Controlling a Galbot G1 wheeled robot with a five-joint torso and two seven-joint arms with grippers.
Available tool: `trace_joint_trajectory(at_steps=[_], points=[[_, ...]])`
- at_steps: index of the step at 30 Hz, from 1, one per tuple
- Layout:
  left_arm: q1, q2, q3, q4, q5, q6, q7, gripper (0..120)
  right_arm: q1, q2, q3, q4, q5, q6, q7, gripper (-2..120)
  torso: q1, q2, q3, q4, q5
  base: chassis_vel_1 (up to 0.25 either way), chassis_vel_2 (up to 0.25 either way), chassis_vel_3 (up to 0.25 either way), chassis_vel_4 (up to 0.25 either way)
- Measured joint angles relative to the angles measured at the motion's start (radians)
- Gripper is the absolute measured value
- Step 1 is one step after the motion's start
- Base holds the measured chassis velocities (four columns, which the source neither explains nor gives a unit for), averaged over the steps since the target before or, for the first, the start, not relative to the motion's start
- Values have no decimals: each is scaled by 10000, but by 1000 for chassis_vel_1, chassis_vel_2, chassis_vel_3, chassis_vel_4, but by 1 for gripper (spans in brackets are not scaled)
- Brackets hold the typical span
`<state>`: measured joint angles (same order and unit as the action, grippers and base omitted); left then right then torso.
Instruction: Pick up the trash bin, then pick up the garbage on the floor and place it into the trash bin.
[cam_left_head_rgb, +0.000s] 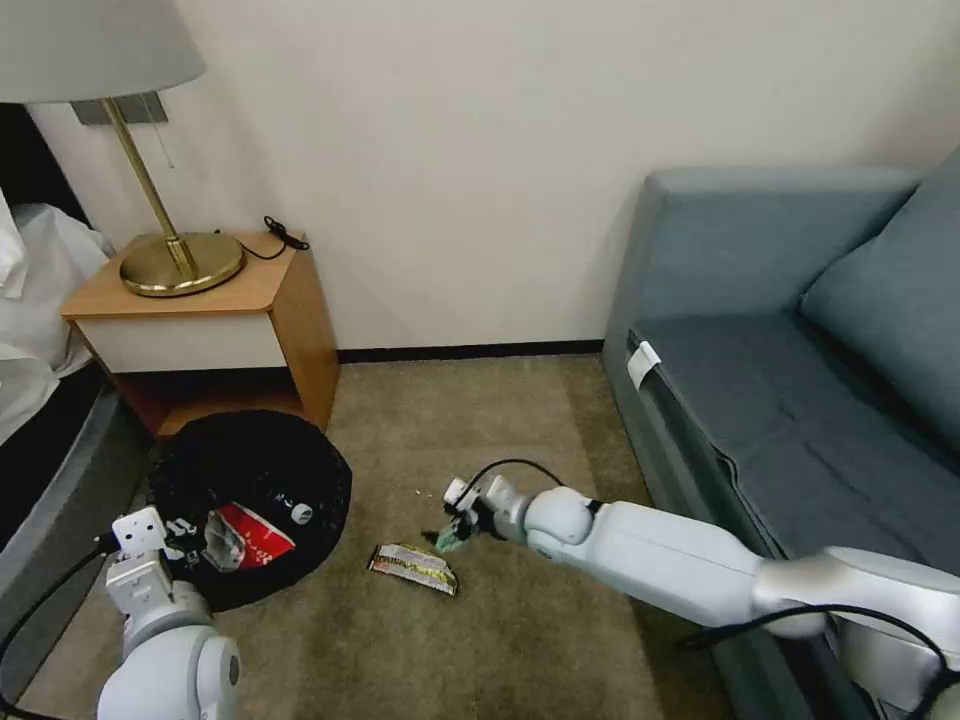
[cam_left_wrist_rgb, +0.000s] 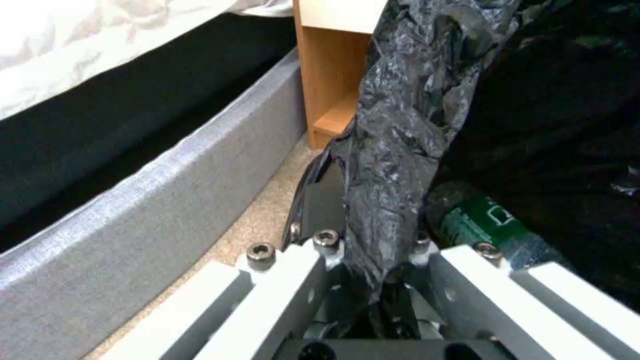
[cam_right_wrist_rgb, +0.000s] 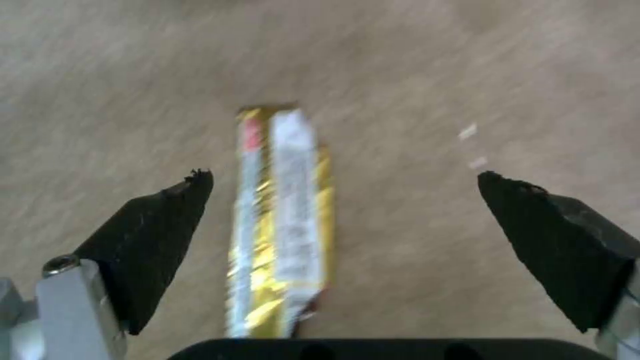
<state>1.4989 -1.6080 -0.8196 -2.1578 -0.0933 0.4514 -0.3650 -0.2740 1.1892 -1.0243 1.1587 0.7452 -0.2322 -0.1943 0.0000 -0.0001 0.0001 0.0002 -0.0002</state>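
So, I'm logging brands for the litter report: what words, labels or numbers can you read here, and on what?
No text can be read.
Snack wrapper on the carpet: printed lines, too blurred.
Bottle in the trash bin: green label with a pale mark, illegible.
Red-and-white packet in the bin: markings too small.

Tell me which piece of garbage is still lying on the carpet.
The flat silvery-gold snack wrapper, below the open right gripper. The red-and-white packet and the green-labelled bottle already lie inside the trash bin.
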Motion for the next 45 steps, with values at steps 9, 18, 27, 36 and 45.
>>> trace_joint_trajectory(at_steps=[9, 18, 27, 36, 45], points=[[-72, 0, -5, 192, 17, -61, -3, 1, -52, 771, -529, -1589, 253, -141, -1264, 100, 0, 0, 0, -2, 2, 0, 0, 0, 0], [-98, 0, 21, 268, 54, -88, -5, 1, -427, 1141, -532, -2382, 195, -55, -1520, 100, 0, 0, -1, -2, 1, 0, 0, 0, 0], [-84, 0, 33, 335, 97, -196, -11, 1, -679, 1412, -383, -3017, -59, 106, -1586, 100, 0, 0, -1, -2, 0, 0, 0, 0, 0], [-42, 0, 53, 299, 108, -265, -12, 1, -901, 1664, -139, -3733, -556, 482, -1661, 100, 0, 0, -1, -2, 1, 0, 0, 0, 0], [-39, 0, 84, 306, 152, -329, -7, 1, -991, 1752, -12, -4008, -723, 687, -1591, 88, 0, 0, -1, -2, 2, 0, 0, 0, 0]])
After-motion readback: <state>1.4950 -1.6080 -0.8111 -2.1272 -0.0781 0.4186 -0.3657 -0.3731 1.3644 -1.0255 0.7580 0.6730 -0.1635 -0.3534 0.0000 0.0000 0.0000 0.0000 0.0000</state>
